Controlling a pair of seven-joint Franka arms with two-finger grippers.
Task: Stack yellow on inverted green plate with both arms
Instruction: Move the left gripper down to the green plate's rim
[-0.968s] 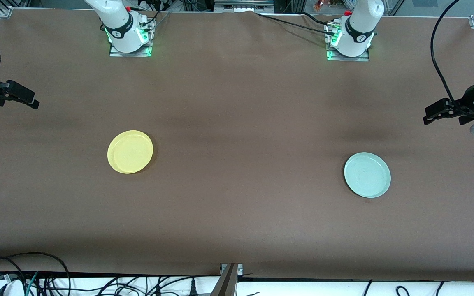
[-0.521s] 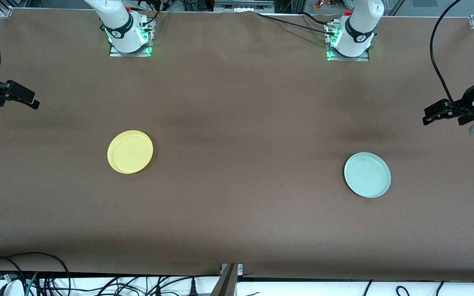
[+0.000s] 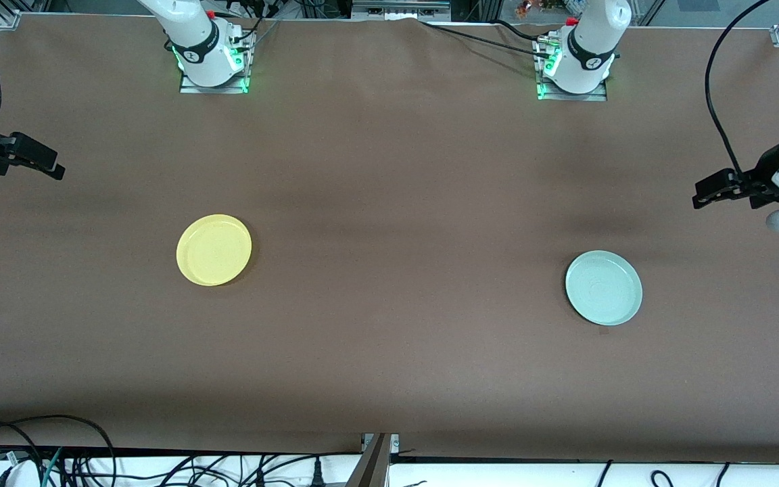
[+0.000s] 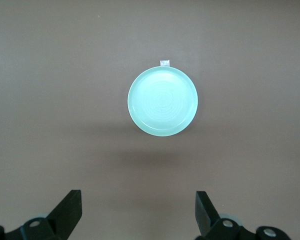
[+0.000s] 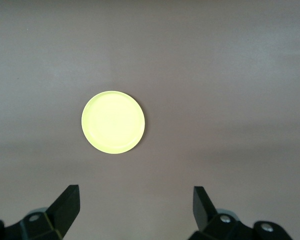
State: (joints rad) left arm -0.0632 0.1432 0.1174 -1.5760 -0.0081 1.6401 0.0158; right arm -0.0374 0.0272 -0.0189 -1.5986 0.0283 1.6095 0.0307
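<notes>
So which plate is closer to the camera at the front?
The green plate, toward the left arm's end of the table. It lies a little lower in the front view than the yellow plate.

the front view looks down from high across the table, facing the two arm bases at about 11 and 1 o'clock (most of the brown top fits in it). the left wrist view hangs well above the table, looking straight down on the green plate, with its own finger tips at 5 and 7 o'clock. the right wrist view does likewise over the yellow plate. each wrist view shares one plate with the front view: green plate, yellow plate.
</notes>
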